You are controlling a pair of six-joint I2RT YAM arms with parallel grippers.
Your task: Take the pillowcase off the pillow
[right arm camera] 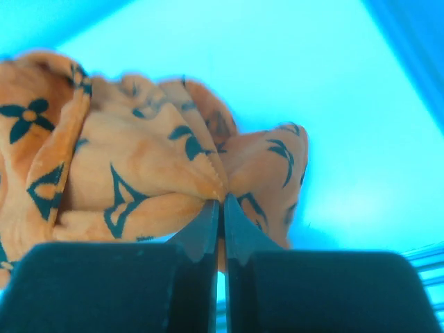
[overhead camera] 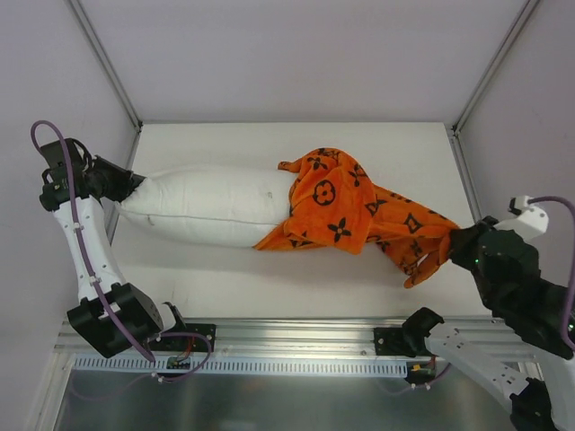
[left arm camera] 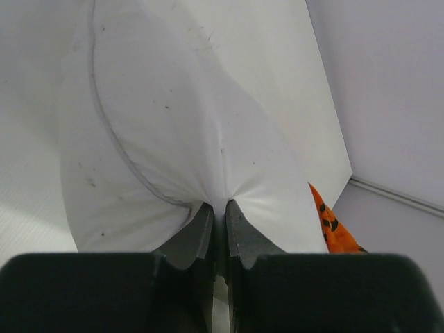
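Note:
The white pillow (overhead camera: 211, 205) is held up over the table, its left two thirds bare. The orange pillowcase (overhead camera: 346, 211) with black motifs still covers its right end and trails off to the right. My left gripper (overhead camera: 126, 187) is shut on the pillow's left corner, seen pinched in the left wrist view (left arm camera: 219, 202). My right gripper (overhead camera: 454, 247) is shut on the pillowcase's bunched right end, seen in the right wrist view (right arm camera: 222, 198). The pillowcase (right arm camera: 125, 173) fills the left of that view. A strip of pillowcase (left arm camera: 331, 225) shows past the pillow (left arm camera: 173, 125) in the left wrist view.
The white table (overhead camera: 296, 283) is framed by metal posts and grey walls on the left, right and back. An aluminium rail (overhead camera: 296, 337) runs along the near edge with both arm bases on it.

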